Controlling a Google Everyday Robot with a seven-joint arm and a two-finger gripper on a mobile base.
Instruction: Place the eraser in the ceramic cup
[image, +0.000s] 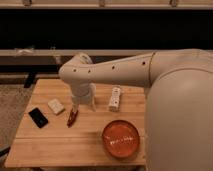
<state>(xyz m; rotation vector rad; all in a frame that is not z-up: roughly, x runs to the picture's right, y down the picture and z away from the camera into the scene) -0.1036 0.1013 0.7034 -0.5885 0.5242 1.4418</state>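
Note:
The black eraser (38, 117) lies flat near the left edge of the wooden table (75, 145). My gripper (83, 105) points down over the middle of the table, to the right of the eraser and well apart from it. It is open and empty. A white oblong thing (115, 98) stands just right of the gripper; I cannot tell whether it is the ceramic cup. No other white cup shows, and the wrist hides the table behind it.
A pale beige block (56, 106) lies between the eraser and the gripper. A dark red pepper-shaped item (72, 117) lies just below the gripper. An orange-red bowl (121, 139) sits at the front right. My arm's large shell (175, 110) covers the table's right side.

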